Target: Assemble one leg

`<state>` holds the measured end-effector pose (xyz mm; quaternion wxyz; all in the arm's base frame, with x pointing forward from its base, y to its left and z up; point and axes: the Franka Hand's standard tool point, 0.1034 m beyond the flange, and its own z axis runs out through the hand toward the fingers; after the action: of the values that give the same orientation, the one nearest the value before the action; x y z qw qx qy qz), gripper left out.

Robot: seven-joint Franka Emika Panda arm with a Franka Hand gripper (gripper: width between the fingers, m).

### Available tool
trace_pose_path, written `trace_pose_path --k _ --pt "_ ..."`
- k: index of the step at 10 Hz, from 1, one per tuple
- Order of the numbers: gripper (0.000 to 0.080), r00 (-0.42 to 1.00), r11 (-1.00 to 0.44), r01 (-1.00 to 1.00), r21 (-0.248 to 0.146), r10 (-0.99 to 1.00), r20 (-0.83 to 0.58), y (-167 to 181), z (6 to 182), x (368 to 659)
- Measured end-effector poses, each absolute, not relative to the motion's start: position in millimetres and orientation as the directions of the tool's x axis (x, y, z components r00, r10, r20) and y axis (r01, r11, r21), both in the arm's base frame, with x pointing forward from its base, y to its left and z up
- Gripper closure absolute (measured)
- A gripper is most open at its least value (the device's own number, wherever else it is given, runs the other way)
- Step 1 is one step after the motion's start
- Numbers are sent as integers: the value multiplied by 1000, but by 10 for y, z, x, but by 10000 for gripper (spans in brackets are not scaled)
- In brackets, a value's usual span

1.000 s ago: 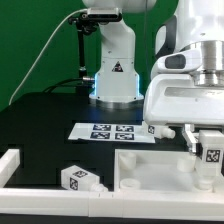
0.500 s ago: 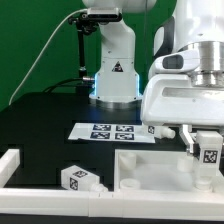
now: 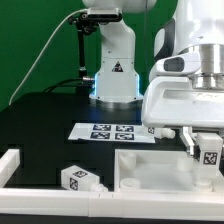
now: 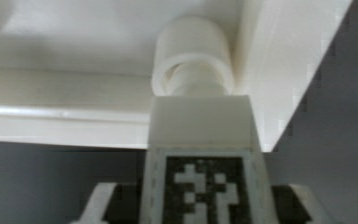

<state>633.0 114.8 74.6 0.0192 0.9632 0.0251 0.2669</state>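
Observation:
My gripper (image 3: 207, 151) is shut on a leg (image 3: 210, 153), a small white blocky peg with black-and-white tags, at the exterior view's right. It holds the leg over the big white panel with raised rim (image 3: 150, 168). In the wrist view the leg (image 4: 201, 140) runs between my fingers (image 4: 112, 205), and its round stub (image 4: 194, 58) points into the panel's corner (image 4: 87, 90). I cannot tell whether the stub touches the panel. Another leg (image 3: 82, 179) lies on the table at the front left.
The marker board (image 3: 112, 131) lies flat behind the panel. Another leg (image 3: 152, 128) lies at the marker board's right end. A white rail (image 3: 15, 165) runs along the front left edge. The robot's base (image 3: 113, 75) stands at the back.
The gripper and the held leg have barely moved. Nothing else has moved.

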Motion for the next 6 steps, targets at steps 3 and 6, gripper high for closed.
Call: trace_pose_path --k 3,6 --pt "522 852 -997 43 57 66 520 1157 676 6357" --pt "522 838 -997 41 58 66 542 1159 678 6376"
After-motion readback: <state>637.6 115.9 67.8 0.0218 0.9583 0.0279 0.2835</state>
